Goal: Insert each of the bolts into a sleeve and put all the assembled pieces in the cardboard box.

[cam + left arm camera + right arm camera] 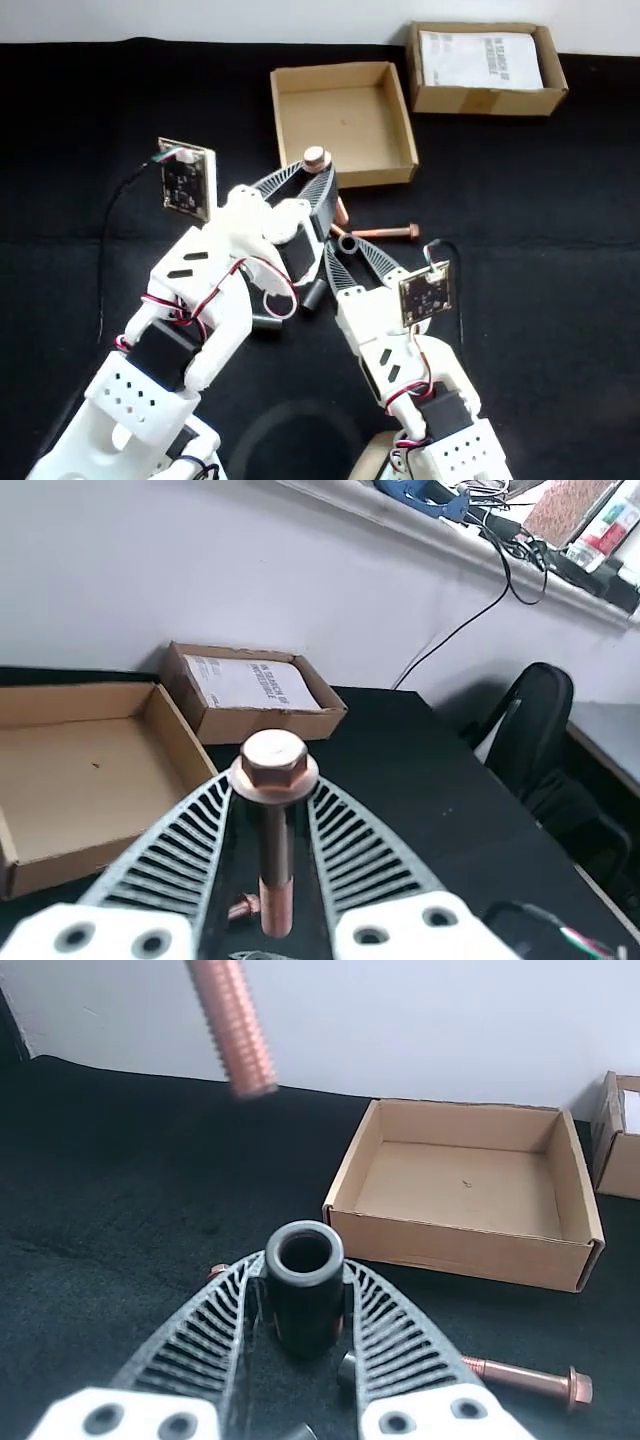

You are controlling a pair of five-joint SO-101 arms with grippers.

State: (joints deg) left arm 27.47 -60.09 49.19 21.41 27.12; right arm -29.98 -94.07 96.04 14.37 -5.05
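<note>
High view is showing us both arms meeting near the middle of the frame, just below the empty cardboard box (345, 120). We are reading the left tool (313, 172) as clamping a copper bolt (316, 157) by its shank, head uppermost and threaded end pointing down. The right tool (346, 252) is gripping a dark sleeve (303, 1278) with its bore facing up, just below and to the right of the bolt in that frame. In the right wrist view the bolt's threaded end is hanging above the sleeve and off to one side of the bore, not yet over it.

We are judging misalignment to be the main hazard. If the bolt is coming down while offset or tilted, its threads are likely to be catching on the sleeve's rim instead of entering. That push could be twisting the bolt in its grip, or driving the sleeve down through the right tool's flexible ribs.

We are also watching the crowding. A second bolt (385, 232) is lying on the counter (540, 320) just right of the tools, and a loose sleeve (314, 295) is lying below them, so a sideways correction could be knocking either one away.
</note>
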